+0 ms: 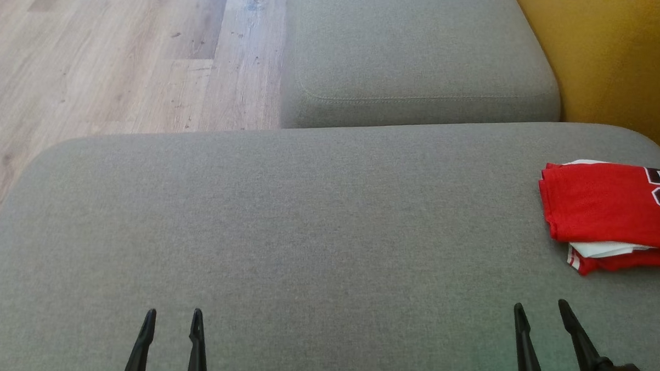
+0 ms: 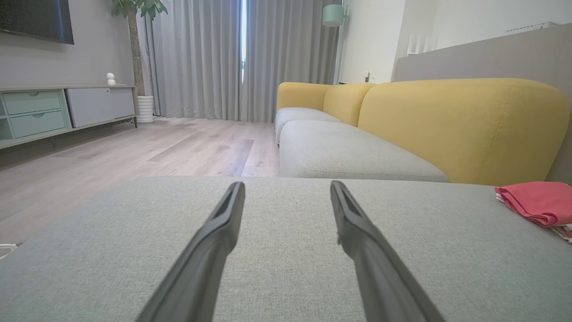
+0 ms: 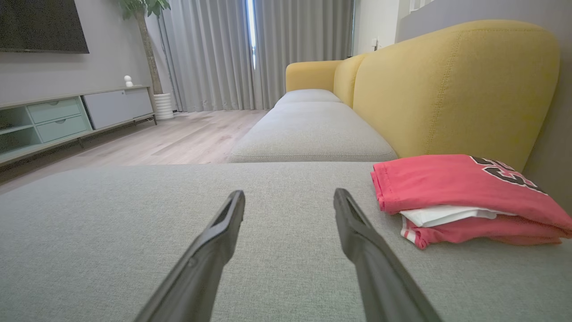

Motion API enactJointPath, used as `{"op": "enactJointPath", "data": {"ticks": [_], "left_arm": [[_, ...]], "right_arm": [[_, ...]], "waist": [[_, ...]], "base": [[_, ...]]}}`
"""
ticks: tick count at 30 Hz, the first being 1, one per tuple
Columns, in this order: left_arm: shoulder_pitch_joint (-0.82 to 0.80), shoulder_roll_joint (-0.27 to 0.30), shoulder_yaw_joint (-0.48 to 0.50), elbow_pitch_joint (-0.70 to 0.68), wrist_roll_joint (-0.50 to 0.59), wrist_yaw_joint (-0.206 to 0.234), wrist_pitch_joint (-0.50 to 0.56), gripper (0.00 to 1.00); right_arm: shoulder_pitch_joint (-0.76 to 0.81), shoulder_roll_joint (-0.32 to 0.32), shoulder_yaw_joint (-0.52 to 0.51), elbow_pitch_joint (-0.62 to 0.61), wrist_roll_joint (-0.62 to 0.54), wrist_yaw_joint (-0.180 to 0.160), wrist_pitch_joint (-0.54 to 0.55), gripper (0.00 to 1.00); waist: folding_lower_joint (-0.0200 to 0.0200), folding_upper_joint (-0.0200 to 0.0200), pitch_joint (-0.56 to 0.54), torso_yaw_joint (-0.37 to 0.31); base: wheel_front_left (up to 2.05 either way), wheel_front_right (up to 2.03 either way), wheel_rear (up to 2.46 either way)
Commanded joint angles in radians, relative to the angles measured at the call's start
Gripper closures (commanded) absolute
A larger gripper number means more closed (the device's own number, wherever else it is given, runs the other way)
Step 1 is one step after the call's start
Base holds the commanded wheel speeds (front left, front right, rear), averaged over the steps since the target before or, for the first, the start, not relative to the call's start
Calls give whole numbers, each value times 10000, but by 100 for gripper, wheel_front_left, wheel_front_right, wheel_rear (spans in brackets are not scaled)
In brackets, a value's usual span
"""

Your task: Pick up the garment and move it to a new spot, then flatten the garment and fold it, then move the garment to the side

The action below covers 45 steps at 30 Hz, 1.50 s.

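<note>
— Grey seat cushion (image 1: 306,234) fills the head view. Wooden floor (image 1: 120,52) lies beyond it on the left, with a second grey cushion (image 1: 422,57) and the yellow backrest (image 1: 614,58) further ahead. Where are the grippers?

— Left gripper (image 1: 173,312) is low at the near edge, its two dark fingers apart with nothing between them. Right gripper (image 1: 540,304) is the same, spread and empty.

— And the garment?

— Red jersey (image 1: 604,203), folded, lying on the cushion ahead of the right gripper and off to its right, clear of the fingers. There's a black number edged in white on top, and a white layer pokes out between the red folds.

— Left wrist view?

— Fingers are wide over bare grey fabric. The jersey sits well off to their right, at the picture's edge, below the yellow backrest. Grey curtains (image 2: 201,58) and a low cabinet (image 2: 67,109) stand across the room.

— Right wrist view?

— Jaws are spread here too, low over the cushion. The jersey lies ahead and to the right of the right-hand finger, near it but not touching, close by the backrest.
</note>
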Motion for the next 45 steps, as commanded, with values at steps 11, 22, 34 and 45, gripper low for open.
{"op": "enactJointPath", "data": {"ticks": [11,22,34,45], "left_arm": [[187,-4,32,389,-35,7,40,100],[-176,76,155,522,-1432,-106,268,100],[-630,146,294,797,-2919,-279,538,100],[-1029,196,443,1007,-4268,-423,796,100]], "right_arm": [[73,2,60,318,27,0,13,100],[-271,-86,47,412,1503,-1,247,100],[-669,-162,14,552,3067,-2,520,100],[-1020,-214,-38,664,4485,-3,786,100]], "waist": [[1,-1,-27,-98],[1,-1,89,-113],[1,-1,211,-129],[1,-1,325,-144]], "base": [[0,0,0],[0,0,0],[0,0,0],[0,0,0]]}}
